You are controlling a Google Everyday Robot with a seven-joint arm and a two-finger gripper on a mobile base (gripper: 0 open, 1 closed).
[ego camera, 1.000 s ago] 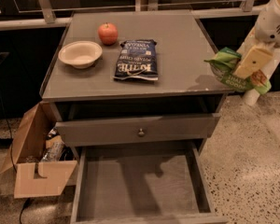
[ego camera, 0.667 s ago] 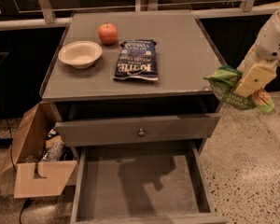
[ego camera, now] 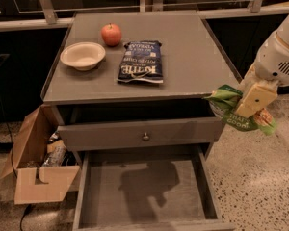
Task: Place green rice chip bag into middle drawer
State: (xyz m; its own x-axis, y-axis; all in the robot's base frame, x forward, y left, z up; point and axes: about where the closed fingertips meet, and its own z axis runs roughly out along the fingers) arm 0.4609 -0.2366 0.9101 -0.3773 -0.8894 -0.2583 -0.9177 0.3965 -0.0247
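The green rice chip bag [ego camera: 233,110] hangs in my gripper [ego camera: 245,105], crumpled, off the cabinet's right front corner and above the floor. My gripper is shut on the bag, with my white arm [ego camera: 279,57] reaching in from the right edge. The middle drawer [ego camera: 142,189] is pulled out at the bottom of the view; its flat grey floor is bare and carries the arm's shadow. The bag is to the right of and above the drawer's right wall.
On the cabinet top [ego camera: 192,71] lie a dark blue Kettle chip bag [ego camera: 140,61], a white bowl [ego camera: 83,55] and a red apple [ego camera: 111,34]. The upper drawer front with a round knob [ego camera: 145,136] is slightly out. A cardboard box [ego camera: 38,162] stands at the left.
My gripper has carried the green bag down and a little to the left, from beside the cabinet top to the level of the upper drawer front.
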